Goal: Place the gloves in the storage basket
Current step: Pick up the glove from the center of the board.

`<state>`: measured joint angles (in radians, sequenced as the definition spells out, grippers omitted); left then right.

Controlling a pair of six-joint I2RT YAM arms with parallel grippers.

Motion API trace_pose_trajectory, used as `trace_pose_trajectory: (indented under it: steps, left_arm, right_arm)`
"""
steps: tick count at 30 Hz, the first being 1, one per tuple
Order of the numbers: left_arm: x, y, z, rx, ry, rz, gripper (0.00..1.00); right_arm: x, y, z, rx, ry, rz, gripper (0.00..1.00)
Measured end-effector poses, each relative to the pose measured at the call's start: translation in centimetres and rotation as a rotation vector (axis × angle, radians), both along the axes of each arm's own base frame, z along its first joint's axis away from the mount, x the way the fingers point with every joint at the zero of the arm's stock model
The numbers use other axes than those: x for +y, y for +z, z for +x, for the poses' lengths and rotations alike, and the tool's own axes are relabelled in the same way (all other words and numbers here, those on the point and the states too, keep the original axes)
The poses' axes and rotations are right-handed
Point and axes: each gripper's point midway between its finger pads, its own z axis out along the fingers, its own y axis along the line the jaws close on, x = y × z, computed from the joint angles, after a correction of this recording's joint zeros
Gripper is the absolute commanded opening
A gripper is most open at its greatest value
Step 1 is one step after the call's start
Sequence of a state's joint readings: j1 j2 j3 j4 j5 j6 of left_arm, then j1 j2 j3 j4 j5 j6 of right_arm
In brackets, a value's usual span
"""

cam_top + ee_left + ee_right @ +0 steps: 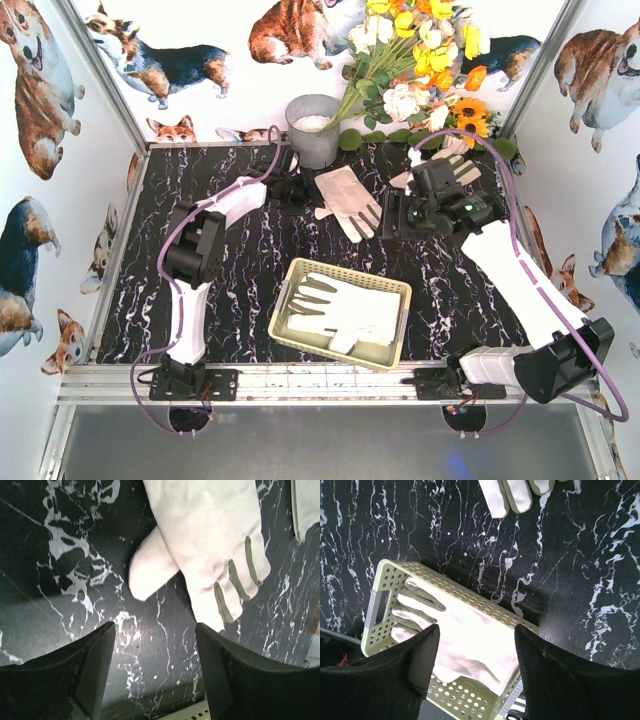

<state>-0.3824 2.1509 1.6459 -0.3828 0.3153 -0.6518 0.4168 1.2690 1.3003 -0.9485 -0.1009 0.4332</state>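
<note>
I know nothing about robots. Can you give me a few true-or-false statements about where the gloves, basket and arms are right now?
1. The pale cream perforated plastic basket holds white fabric gloves. True.
2. The left tool is clamped on a glove. False: it is open and empty; a loose white glove lies ahead of it on the black marble table.
3. The grey metal bucket stands beside the flowers. True.
4. The right tool carries a glove. False: it is open and empty, facing the basket.
</note>
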Motion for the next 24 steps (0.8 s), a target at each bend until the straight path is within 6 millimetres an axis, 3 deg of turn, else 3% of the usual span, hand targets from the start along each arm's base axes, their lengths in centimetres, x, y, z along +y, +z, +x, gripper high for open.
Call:
trace_pose_trajectory:
  steps: [5, 15, 24]
  left_arm:
    - [-0.5, -1.1, 1.5, -0.011, 0.031, -0.018, 0.52]
    - [-1.8, -3.1, 4.5, -0.026, 0.157, -0.115, 0.44]
    - [-3.1, -2.9, 8.7, -0.069, 0.287, -0.233, 0.44]
  right_arm:
    - [-0.9, 1.7, 0.7, -0.051, 0.017, -0.017, 0.63]
    - [-1.6, 1.5, 0.4, -0.037, 0.019, -0.015, 0.63]
    - [-1.8, 1.3, 0.8, -0.043, 0.034, -0.033, 0.63]
